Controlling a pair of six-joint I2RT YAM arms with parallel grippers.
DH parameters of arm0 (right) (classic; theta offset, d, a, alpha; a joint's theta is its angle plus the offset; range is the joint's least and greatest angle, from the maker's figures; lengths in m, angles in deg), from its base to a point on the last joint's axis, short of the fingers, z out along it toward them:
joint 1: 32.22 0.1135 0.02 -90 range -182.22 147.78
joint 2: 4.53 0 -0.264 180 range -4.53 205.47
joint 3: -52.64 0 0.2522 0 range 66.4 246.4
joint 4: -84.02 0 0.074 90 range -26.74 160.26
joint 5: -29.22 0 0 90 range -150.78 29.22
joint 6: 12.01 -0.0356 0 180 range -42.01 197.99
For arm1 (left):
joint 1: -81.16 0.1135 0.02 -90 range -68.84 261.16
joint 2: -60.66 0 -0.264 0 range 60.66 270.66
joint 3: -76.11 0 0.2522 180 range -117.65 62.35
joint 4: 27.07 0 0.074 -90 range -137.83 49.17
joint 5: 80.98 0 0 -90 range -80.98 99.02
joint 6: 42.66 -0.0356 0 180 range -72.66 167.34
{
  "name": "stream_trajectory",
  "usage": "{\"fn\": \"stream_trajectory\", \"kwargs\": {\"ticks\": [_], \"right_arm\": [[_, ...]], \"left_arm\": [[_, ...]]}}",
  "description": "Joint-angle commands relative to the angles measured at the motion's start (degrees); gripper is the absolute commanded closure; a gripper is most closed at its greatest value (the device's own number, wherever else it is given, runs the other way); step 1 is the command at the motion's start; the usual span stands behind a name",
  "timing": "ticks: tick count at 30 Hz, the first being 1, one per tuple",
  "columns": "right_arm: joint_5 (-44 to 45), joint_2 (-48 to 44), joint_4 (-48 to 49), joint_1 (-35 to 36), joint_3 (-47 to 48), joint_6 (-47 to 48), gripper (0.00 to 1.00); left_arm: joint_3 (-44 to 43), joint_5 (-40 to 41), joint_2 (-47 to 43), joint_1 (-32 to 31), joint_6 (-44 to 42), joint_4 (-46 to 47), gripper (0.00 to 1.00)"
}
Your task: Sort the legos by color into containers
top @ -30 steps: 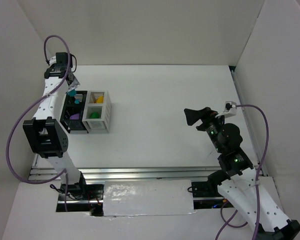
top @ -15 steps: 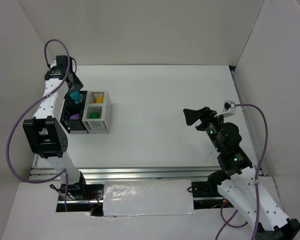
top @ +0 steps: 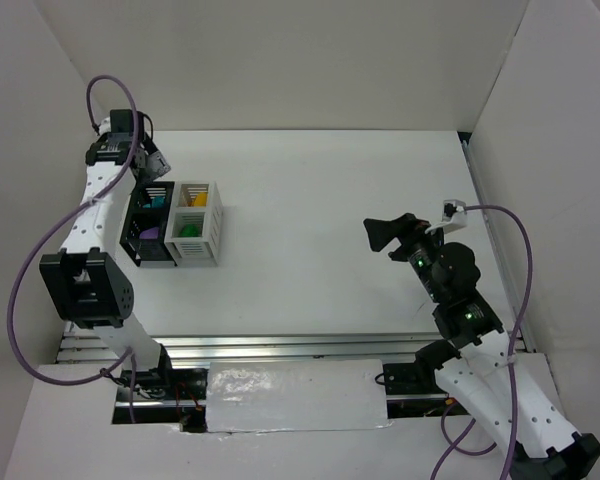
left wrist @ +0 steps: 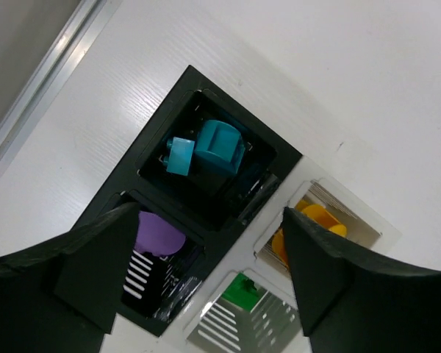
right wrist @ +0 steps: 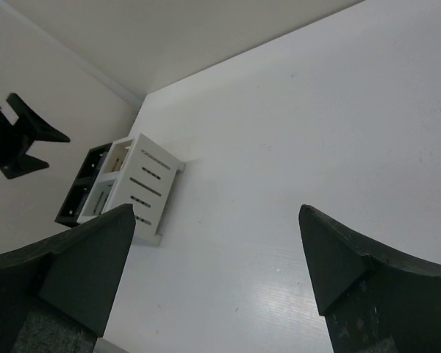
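1. Black slatted plastic box (left wrist: 125,165) with two compartments stands by the left edge of the white tabletop (top: 320,200), with a white slatted plastic box (top: 218,228) just beside it on its right.
2. Teal chunky plastic bricks (left wrist: 219,143) lie in the black box's far compartment, and a purple rounded brick (left wrist: 158,234) lies in its near one.
3. Yellow-orange bricks (left wrist: 316,217) sit in the white box's far compartment, and a green brick (left wrist: 242,288) sits in the near one.
4. Left gripper (left wrist: 209,220) hovers above the black box, fingers wide apart, holding nothing.
5. Right gripper (right wrist: 217,220) hangs over the right side of the tabletop, well apart from both boxes, fingers spread and empty.
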Motion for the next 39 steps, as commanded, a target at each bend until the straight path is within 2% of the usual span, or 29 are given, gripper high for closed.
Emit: {"fn": "stream_trajectory", "kwargs": {"ticks": [1, 2, 6, 8, 13, 17, 21, 28, 30, 39], "right_arm": [[-1.69, 1.23, 1.01, -0.24, 1.87, 2.02, 0.0], [-2.22, 1.32, -0.65, -0.33, 2.75, 2.72, 0.0], [-1.7, 2.11, -11.27, -0.15, 12.58, 4.22, 0.0], [1.81, 3.07, -20.82, -0.07, 19.85, 5.53, 0.0], [8.67, 3.87, -36.05, 0.28, 31.57, 8.78, 0.0], [11.3, 1.6, -40.65, 1.77, 36.85, 9.23, 0.0], [8.77, -1.13, -44.34, 2.4, 39.49, 9.49, 0.0], [4.02, -9.39, -52.5, 2.4, 42.66, 12.56, 0.0], [3.67, -12.2, -54.1, 2.4, 43.19, 13.71, 0.0], [5.78, -18.19, -57.18, 2.48, 40.73, 13.98, 0.0]], "left_arm": [[-0.37, 0.08, -7.21, -0.36, -1.21, -1.21, 0.06], [0.15, -0.09, -10.1, -0.45, -2.34, -1.56, 0.01], [4.9, -2.02, -19.86, -1.32, -5.16, 0.1, 0.0], [7.71, -4.04, -25.75, -1.41, -6.83, 0.45, 0.0], [17.9, -6.07, -41.81, -1.94, -8.68, 1.94, 0.0], [25.11, -11.15, -51.59, -2.03, -6.75, 1.6, 0.01], [31.43, -14.58, -60.55, -2.12, -7.44, -0.95, 0.01], [36.54, -10.39, -79.61, -2.12, -7.1, -4.64, 0.0], [36.63, -9.94, -82.79, -2.12, -5.69, -6.48, 0.01], [36.02, -8.8, -81.41, -2.12, -5.6, -8.69, 0.01]]}}
